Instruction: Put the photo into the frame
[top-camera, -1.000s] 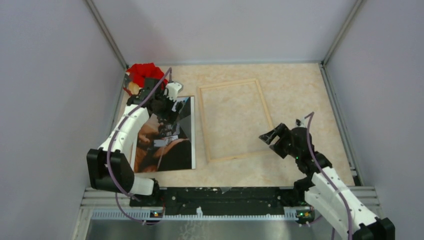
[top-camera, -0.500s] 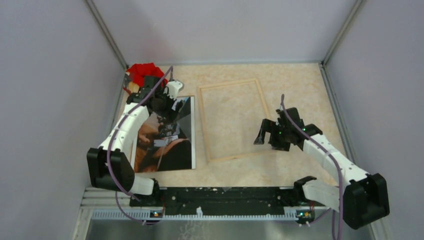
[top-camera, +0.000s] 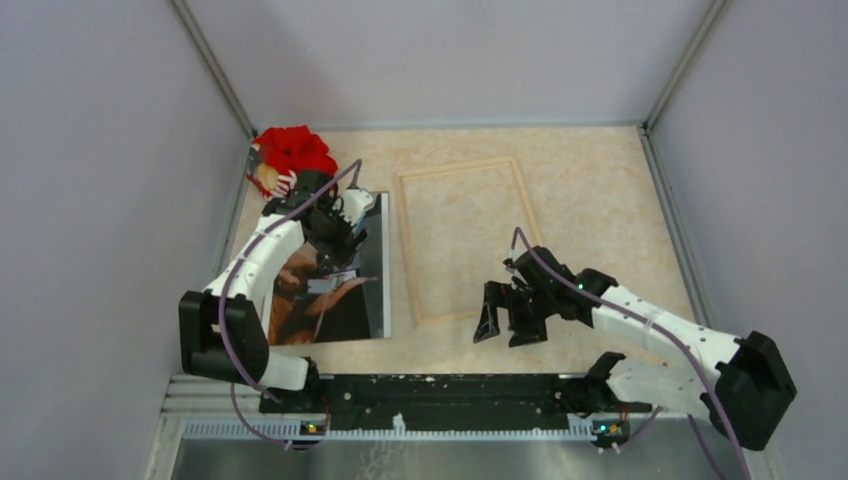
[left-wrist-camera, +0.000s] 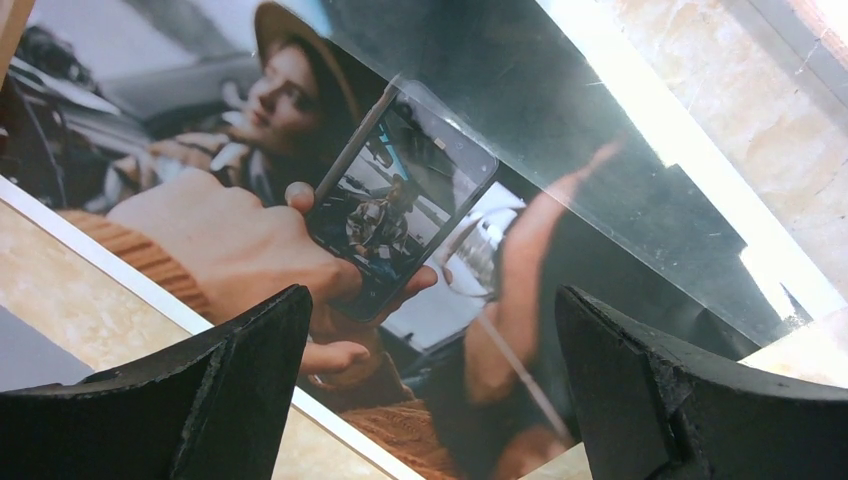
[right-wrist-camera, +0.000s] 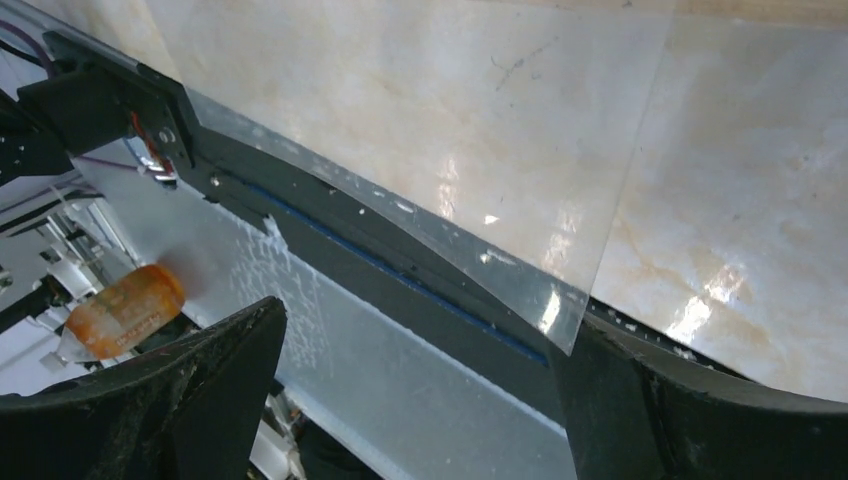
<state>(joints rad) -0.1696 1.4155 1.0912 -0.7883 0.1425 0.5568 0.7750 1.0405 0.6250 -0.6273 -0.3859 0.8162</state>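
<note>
The photo (top-camera: 335, 295) lies flat, image up, on the left of the table; in the left wrist view the photo (left-wrist-camera: 400, 200) shows a hand holding a phone. My left gripper (top-camera: 338, 232) hovers over its far half, open, and in its own view the left gripper (left-wrist-camera: 430, 390) holds nothing between its fingers. The frame (top-camera: 457, 168) lies flat beside the photo, to its right, light wood rails up, with bare table inside. My right gripper (top-camera: 503, 322) hangs open by the frame's near rail. In its wrist view the right gripper (right-wrist-camera: 420, 400) is empty.
A clear plastic sheet (right-wrist-camera: 420, 120) lies on the table, its corner overhanging the black front rail (right-wrist-camera: 380, 270) next to my right finger. A red object (top-camera: 292, 150) sits in the back left corner. An orange bottle (right-wrist-camera: 125, 310) lies beyond the front edge. Walls enclose three sides.
My right arm swung from the frame's right side down to its near rail, and its jaws widened. My left gripper shifted slightly nearer over the photo.
</note>
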